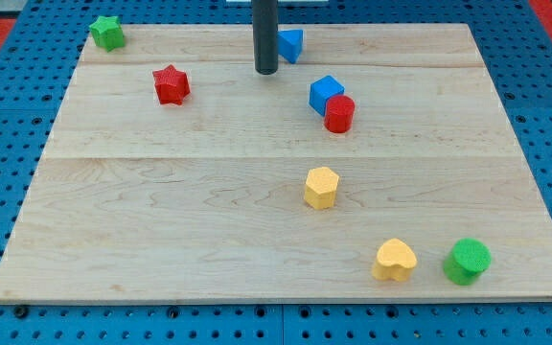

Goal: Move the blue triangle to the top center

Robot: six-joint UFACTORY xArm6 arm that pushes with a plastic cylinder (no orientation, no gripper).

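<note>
Your blue triangular block [291, 44] sits at view's top centre of pale wooden board [161, 220], near top edge. My tip [266, 71] just left of it, seemingly touching. No fingers on rod, so none to report. Blue cube [325, 93] touches red cylinder [339, 113] below. Red star [172, 84], green star [107, 33] top left. Yellow hexagon [321, 187] mid-board; yellow heart [394, 260], green cylinder [468, 261] near bottom edge. No containers seen.

The rod [265, 34] (top cut off) partly hides the blue triangle [292, 44].
</note>
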